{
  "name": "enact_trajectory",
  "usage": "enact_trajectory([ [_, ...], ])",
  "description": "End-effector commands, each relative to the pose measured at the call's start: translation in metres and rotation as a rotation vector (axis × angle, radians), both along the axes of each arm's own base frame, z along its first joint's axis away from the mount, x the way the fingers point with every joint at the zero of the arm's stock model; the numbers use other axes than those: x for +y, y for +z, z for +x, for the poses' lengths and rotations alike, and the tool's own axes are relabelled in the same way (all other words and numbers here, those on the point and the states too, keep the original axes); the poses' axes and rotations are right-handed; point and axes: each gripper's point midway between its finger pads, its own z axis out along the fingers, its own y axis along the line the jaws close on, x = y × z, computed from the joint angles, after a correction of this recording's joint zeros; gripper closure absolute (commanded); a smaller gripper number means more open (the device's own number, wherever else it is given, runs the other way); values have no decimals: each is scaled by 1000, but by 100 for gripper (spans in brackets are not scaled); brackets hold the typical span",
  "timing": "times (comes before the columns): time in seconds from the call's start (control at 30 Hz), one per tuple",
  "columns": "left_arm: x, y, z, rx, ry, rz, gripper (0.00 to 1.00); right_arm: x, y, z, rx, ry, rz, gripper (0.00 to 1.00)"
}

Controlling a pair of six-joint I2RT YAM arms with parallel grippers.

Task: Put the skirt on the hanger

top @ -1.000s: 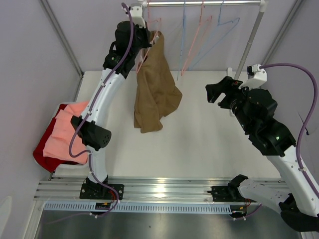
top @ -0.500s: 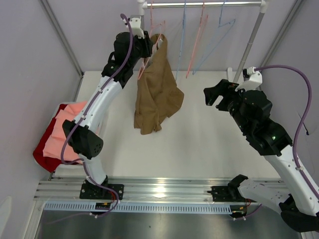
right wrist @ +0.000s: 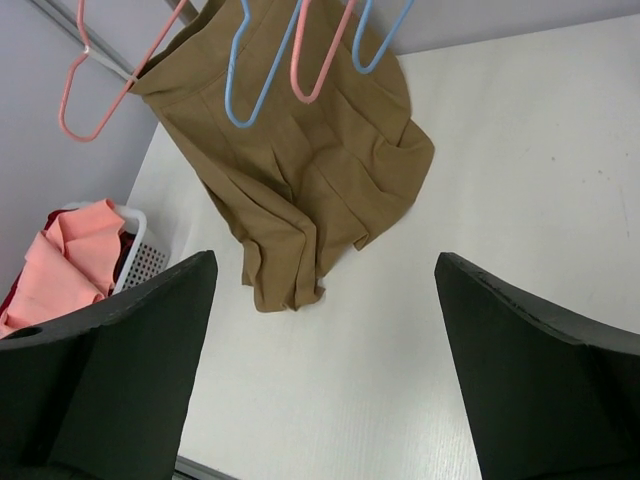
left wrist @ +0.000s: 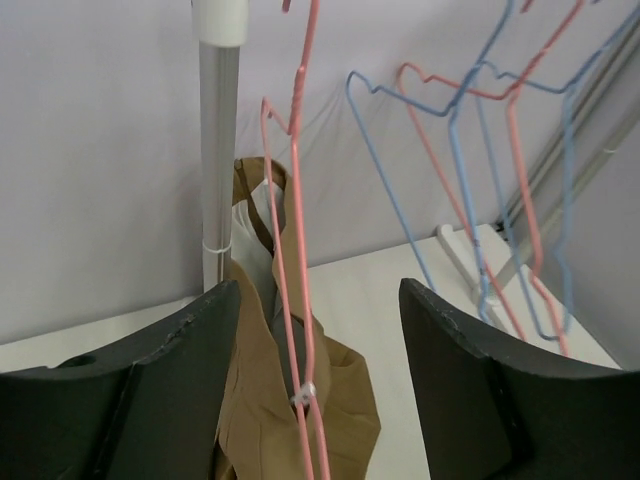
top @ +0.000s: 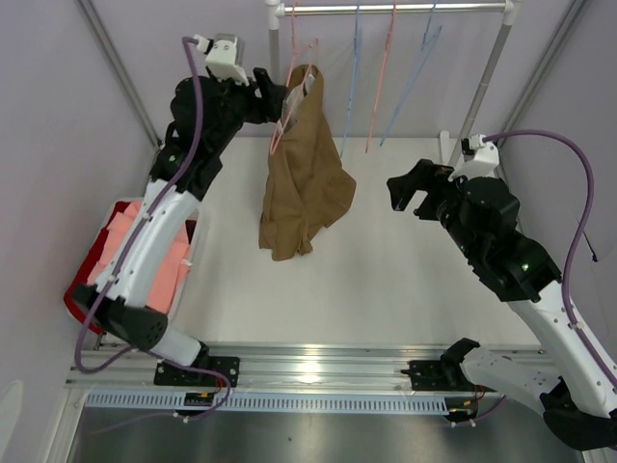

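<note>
Looking down from above, I see the skirt point(top: 304, 174) draped over the hanger point(left wrist: 300, 392), which hangs from the rail point(top: 405, 8) at 12 o'clock of the bench point(top: 405, 289). My left jaws stand wide apart just at 9 o'clock of the hanger, gripping nothing. My right jaws are wide too and empty, out at 3 o'clock, well apart from the skirt.
</note>
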Motion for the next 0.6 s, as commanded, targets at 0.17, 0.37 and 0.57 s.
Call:
enact_trajectory([
  [0.17,10,-13,-102,66,-125,-94,26,2,-31,-11,91,53,-56,1],
  [0.37,20,-88,-170,189,-129,-81,27,-6,-53,-14,136,22,-89,1],
  [0.57,20,-165,-213,350,-193,-66,29,-6,-81,-13,189,21,-127,0],
])
